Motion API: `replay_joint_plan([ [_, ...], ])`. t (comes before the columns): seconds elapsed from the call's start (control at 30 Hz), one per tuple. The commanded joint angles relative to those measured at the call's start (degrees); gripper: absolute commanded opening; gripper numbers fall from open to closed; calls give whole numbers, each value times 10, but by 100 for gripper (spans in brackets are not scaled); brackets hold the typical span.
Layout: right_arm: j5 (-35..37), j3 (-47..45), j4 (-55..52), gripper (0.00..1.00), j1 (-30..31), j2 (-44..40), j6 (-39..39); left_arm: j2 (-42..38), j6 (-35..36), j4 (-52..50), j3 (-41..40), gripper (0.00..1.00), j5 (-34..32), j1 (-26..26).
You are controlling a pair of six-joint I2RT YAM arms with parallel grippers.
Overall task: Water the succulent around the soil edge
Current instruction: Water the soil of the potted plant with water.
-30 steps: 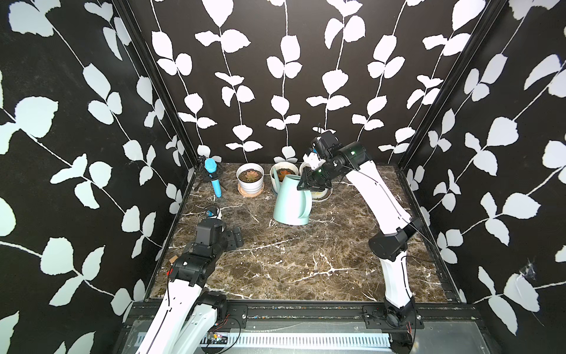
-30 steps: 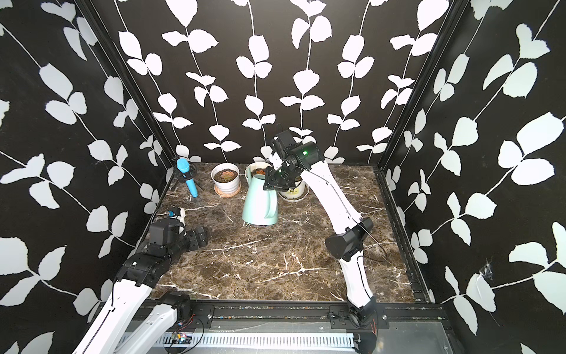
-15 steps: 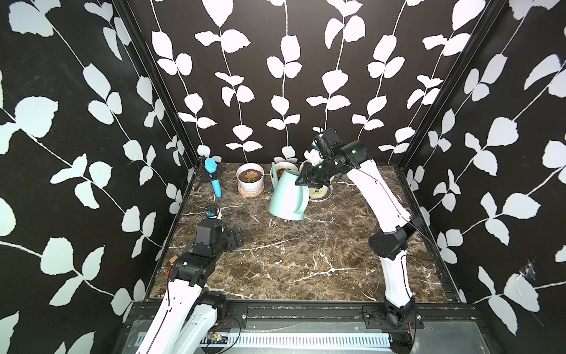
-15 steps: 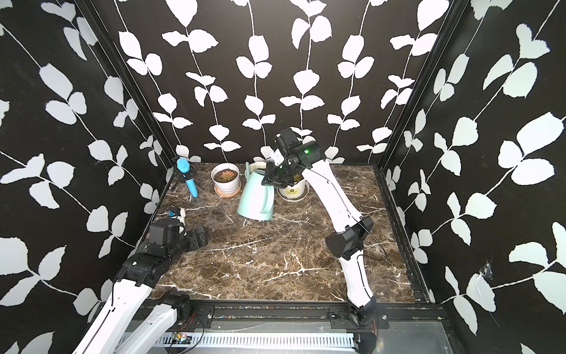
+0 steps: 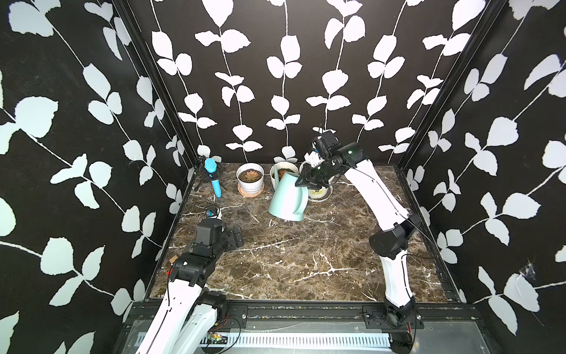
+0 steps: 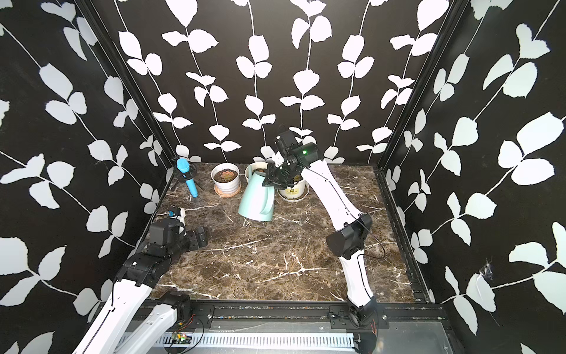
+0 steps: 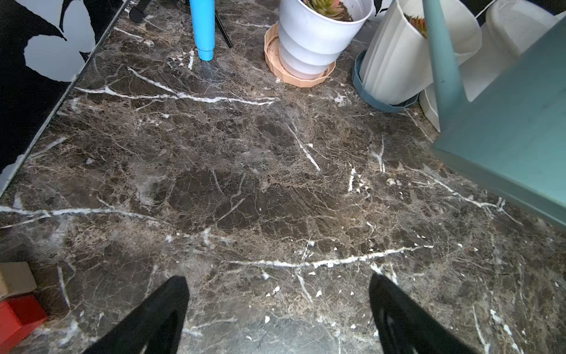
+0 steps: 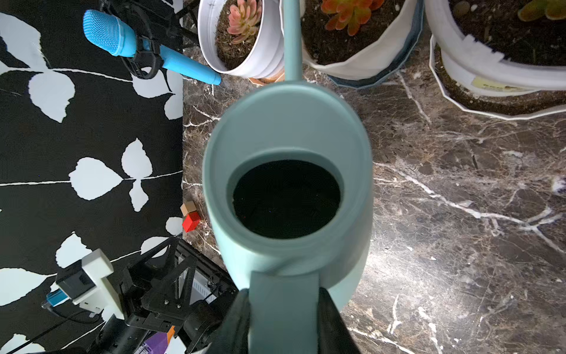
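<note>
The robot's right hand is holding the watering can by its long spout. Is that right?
Not quite. The right hand holds the watering can by its handle, not its spout. The right wrist view shows the handle pinched between the hand's fingers, with the spout free on the far side.

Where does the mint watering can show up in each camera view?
A top view: watering can tilted, before the middle pot.
A top view: watering can, same spot.
Left wrist: its body beside the middle pot.
Right wrist: close up, handle in the right hand.
Shared landmark: blue microphone.
</note>
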Motion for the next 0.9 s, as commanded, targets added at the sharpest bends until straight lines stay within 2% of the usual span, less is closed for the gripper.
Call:
replay_joint_plan([
  [0.0,-8,-16,40,0,-5,-36,4,-7,4,1,-2,94,-2,-2],
  [0.87,-13,-44,63,0,-24,-59,21,-10,4,2,-3,93,-2,-3],
])
